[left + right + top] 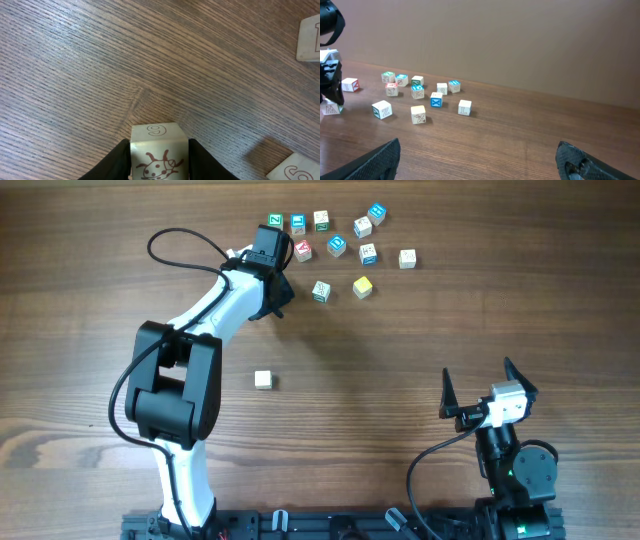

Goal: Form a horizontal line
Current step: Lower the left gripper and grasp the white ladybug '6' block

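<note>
Nearest the arm bases, on the right, the right tool (477, 370) stands over bare desk (400, 340) with its two fingers spread wide and nothing between them. To its left and a little farther out, a lone whitish cube (263, 379) sits close beside the left arm (215, 305), well apart from every other cube.

Farther out, that arm reaches toward the far middle of the desk. Its wrist view shows the left tool (159, 150) closed on a pale cube (156, 131). A dark finger lies flush against each side of it. A red-brown bug drawing faces the camera, and a "6" or "9" marks the top face. Whether this cube rests on the wood or hangs above it cannot be told.

Around and beyond it lie the other letter cubes (436, 100), loose and not yet in a horizontal line. Closest are a green-edged cube (321, 290) and a yellow cube (362, 286), apart from each other. Behind them a red cube (302, 250) sits just beside the arm's wrist, and a whitish cube (407, 258) lies off to the right. Farthest back on the left, a green cube (275, 221) and a blue cube (298, 223) stand side by side.
</note>
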{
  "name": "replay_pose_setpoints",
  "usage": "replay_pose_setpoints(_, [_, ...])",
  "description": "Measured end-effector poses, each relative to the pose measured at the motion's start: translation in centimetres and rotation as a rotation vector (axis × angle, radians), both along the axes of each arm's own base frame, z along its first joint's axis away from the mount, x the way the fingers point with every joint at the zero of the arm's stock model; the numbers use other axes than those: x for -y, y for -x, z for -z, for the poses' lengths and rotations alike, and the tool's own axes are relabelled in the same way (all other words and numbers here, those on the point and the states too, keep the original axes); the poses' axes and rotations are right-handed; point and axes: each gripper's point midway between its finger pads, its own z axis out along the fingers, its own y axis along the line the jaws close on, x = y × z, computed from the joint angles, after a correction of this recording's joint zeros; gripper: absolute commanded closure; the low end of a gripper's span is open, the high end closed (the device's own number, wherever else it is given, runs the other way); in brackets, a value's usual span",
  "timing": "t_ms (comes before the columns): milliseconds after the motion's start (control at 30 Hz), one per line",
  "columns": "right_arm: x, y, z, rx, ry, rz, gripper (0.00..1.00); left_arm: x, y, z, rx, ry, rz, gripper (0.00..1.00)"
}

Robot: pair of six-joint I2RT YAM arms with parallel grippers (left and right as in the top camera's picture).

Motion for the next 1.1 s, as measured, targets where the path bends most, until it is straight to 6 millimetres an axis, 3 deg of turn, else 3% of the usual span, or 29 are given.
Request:
replay_pose_setpoints(67, [0.0,0.0,0.0,0.000,0.000,0.000,0.00,-0.1,0.2,0.1,-0.011,-0.003,0.000,0.69])
replay_pose_setpoints(167, [0.0,0.0,0.0,0.000,0.000,0.000,0.00,-0.3,0.9,0.2,-0.041,-0.013,0.000,0.54])
replay_pose_setpoints(233, [0.0,0.0,0.0,0.000,0.000,0.000,0.00,-0.6,2.1,0.7,-0.089,-0.028,0.002,0.59])
replay_pose_setpoints(367, [0.0,0.0,0.0,0.000,0.000,0.000,0.00,-0.7,2.2,0.7,-0.103,-0.069,0.115,0.61])
replay_pose_setpoints(500, [0.0,0.0,0.0,0.000,0.000,0.000,0.00,-0.7,2.1,0.7,-0.107,-0.110,0.235,0.37])
replay_pose_setpoints(533, [0.0,0.0,0.0,0.000,0.000,0.000,0.00,-0.6,2.0,0.7,-0.105,-0.113,0.245,0.38])
replay_pose_setpoints(600, [0.0,0.0,0.0,0.000,0.000,0.000,0.00,-0.5,1.6,0.5,-0.088,-0.113,0.254,0.54])
replay_pose_setpoints(900, [0.0,0.0,0.0,0.000,0.000,0.000,0.00,0.0,1.0,0.4,-0.062,-0.107,0.296,0.65])
replay_pose_setpoints(1100, [0.0,0.0,0.0,0.000,0.000,0.000,0.00,0.7,1.3,0.5,-0.072,-0.097,0.395,0.56])
